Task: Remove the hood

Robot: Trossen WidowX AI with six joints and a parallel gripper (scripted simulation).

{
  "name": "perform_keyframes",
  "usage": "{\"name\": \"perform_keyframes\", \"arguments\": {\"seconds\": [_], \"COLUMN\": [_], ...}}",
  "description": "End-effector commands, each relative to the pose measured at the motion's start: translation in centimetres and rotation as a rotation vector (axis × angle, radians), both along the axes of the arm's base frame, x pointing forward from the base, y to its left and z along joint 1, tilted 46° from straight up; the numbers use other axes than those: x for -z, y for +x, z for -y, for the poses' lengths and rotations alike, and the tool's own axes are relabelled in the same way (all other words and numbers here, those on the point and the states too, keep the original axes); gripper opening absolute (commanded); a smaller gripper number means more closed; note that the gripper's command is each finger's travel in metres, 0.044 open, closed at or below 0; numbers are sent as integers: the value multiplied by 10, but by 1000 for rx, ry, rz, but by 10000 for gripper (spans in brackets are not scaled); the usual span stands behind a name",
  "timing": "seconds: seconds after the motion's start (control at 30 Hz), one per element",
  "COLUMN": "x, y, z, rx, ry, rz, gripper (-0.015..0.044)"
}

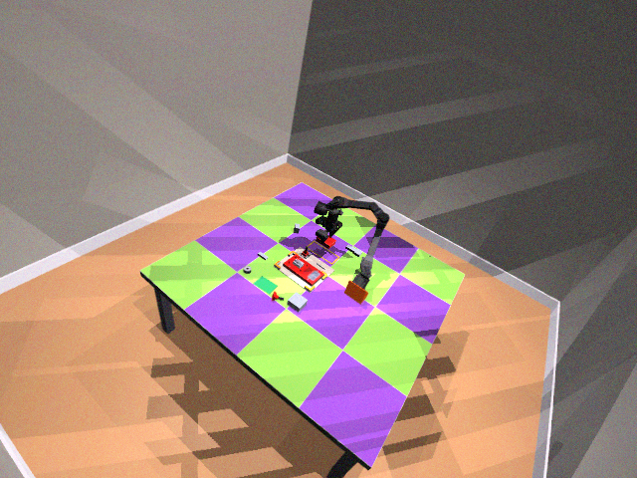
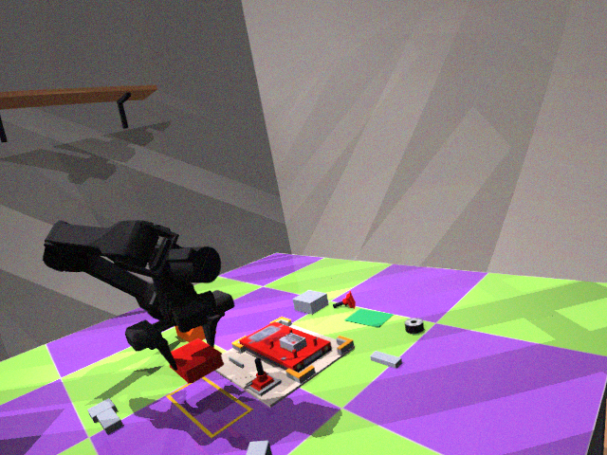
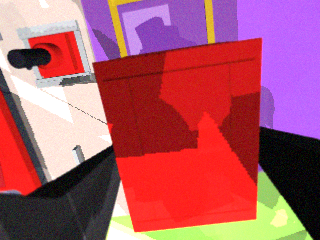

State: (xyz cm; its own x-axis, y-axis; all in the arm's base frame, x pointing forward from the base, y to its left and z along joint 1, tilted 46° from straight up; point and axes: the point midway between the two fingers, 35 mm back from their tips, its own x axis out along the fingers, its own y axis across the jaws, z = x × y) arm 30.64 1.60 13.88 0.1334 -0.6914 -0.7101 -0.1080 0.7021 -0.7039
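Checkered table [image 1: 341, 380] [image 2: 470, 387]; gripper [image 1: 324, 238] [image 2: 193, 354] [image 3: 183, 142] clamped on red hood [image 1: 329, 242] [image 2: 195, 361] [image 3: 187, 150], raised; toy car [image 1: 304, 269] [image 2: 284, 343] [image 3: 15, 145] beside gripper; yellow outline [image 1: 331, 260] [image 2: 231, 422] [image 3: 211, 25] near, lower.

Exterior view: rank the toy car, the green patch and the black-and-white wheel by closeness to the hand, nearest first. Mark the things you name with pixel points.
1. Toy car [image 1: 305, 269] [image 2: 283, 349], just right of the hand [image 1: 324, 237] [image 2: 193, 359] in the image
2. Green patch [image 1: 266, 284] [image 2: 368, 317], beyond the car
3. Black-and-white wheel [image 1: 247, 269] [image 2: 413, 325], farthest right
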Motion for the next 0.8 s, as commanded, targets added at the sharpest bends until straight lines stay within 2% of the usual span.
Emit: {"name": "perform_keyframes", "arguments": {"seconds": [0.0, 0.77], "x": [1, 12], "y": [1, 4], "z": [1, 12], "rx": [-5, -5], "ry": [-4, -3], "rz": [3, 3], "gripper": [0, 0]}}
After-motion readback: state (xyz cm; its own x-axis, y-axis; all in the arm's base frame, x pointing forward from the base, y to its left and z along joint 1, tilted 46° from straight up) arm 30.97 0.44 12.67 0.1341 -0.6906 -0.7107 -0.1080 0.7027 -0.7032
